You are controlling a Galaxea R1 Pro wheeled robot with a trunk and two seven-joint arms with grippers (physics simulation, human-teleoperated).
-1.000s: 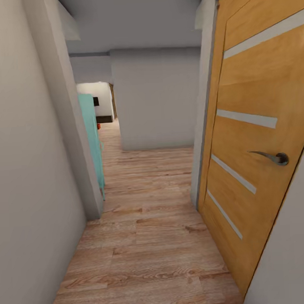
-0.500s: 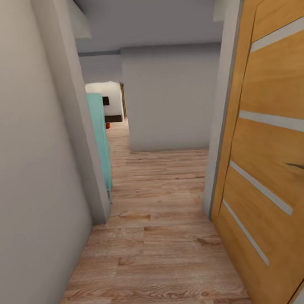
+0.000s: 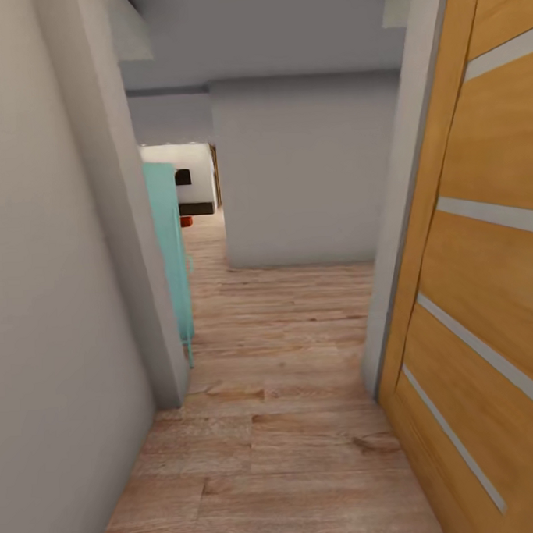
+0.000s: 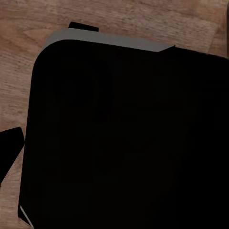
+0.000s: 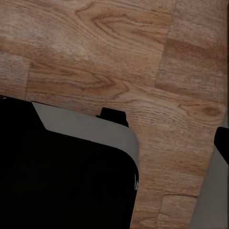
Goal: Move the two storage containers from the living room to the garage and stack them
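Note:
Far down the corridor, past a doorway, a small orange-red thing [image 3: 186, 221] sits on the wood-plank floor of a bright room with white walls. It is too small to tell whether it is one of the storage containers. Both wrist views look down on the robot's black base [image 4: 124, 143] [image 5: 62, 181] over the light wood-plank floor [image 5: 143, 57].
I am in a narrow hallway. A pale wall and its corner [image 3: 155, 303] stand close on my left, with a teal panel [image 3: 170, 248] behind the corner. An open wooden door [image 3: 485, 271] crowds the right. A grey wall [image 3: 293, 171] closes the far end; the passage continues on its left.
The camera has moved forward along the hallway. The wooden door has slid further right and its handle has left the picture; the left wall corner looks nearer.

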